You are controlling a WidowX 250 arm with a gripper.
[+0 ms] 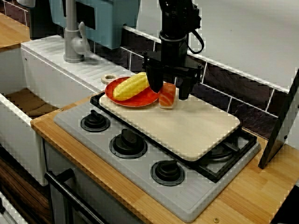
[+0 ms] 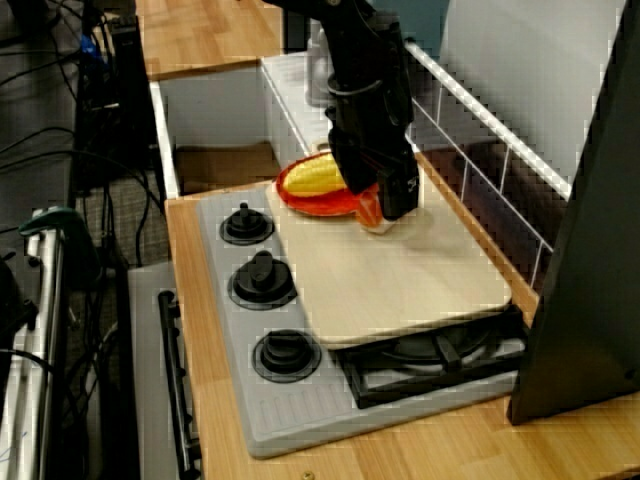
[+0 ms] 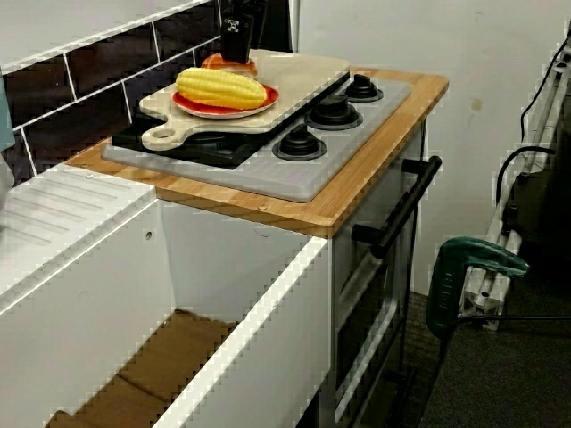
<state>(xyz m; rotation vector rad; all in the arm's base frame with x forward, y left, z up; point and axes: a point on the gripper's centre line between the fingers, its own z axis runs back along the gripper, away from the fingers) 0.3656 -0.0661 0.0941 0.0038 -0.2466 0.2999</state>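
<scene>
The gripper (image 1: 169, 91) hangs straight down over the far left part of a wooden cutting board (image 1: 187, 128), which lies across the burners of a grey stove top (image 1: 140, 186). Its two black fingers (image 1: 155, 84) stand one on each side of a salmon sushi piece (image 1: 167, 96). The jaws are wide open, set wider than the piece. The pads do not press on the piece.

The piece is orange on top and white below. It sits on the board, right at the right rim of a red plate (image 1: 140, 99). In the view from the stove's right end, the gripper (image 2: 385, 205) hides most of the sushi (image 2: 368, 212). In the view from the sink side, only the fingertips (image 3: 237, 45) show, with the salmon (image 3: 223, 62) below them.

A yellow corn cob (image 1: 131, 86) lies on the plate, just left of the gripper. The plate rests on the board's far left corner.

Three black knobs (image 1: 127, 142) run along the near edge of the stove top. The board's handle, with a hole in it, sticks out toward the white drainboard to the far left of the plate. Farther left are a grey faucet (image 1: 72, 37) and a white sink (image 1: 14, 135). Dark tiles line the wall behind the stove. A green clamp (image 3: 464, 267) shows beside the oven in the view from the sink side.
</scene>
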